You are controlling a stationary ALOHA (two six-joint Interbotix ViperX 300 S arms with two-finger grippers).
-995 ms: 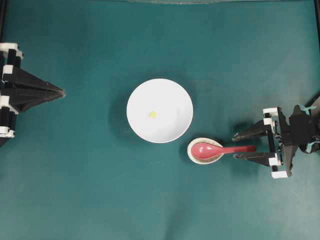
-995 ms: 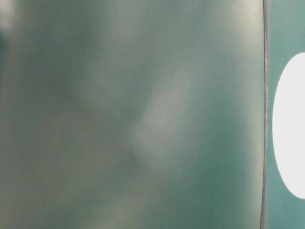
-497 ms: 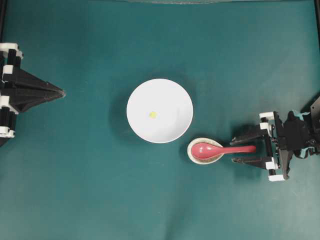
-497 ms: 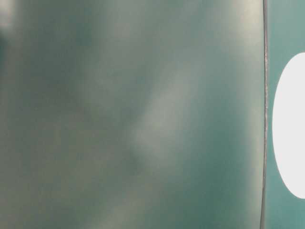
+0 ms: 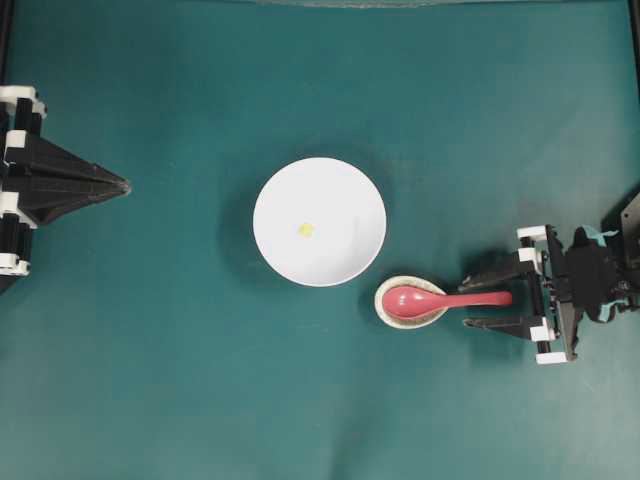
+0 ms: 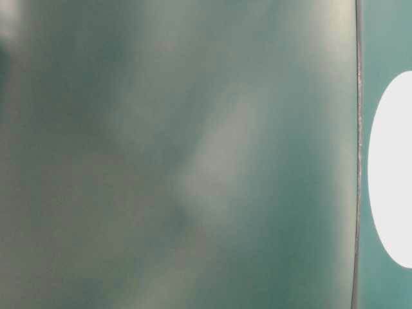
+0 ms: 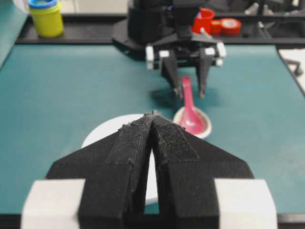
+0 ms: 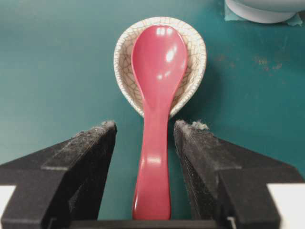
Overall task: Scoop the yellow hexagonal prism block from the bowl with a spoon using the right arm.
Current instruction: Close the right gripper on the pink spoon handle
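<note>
The right end effector (image 8: 144,131) stands wide open, its black fingers (image 8: 90,157) straddling the glossy red-pink spoon's (image 8: 156,109) handle, gripping nothing.

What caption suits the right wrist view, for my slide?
Open right gripper straddles the red spoon handle, its head on the spoon rest.

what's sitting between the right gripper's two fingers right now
The spoon's handle lies between the open right gripper's fingers, with a gap on each side, clearest in the right wrist view. Its head rests on the spoon rest.
</note>
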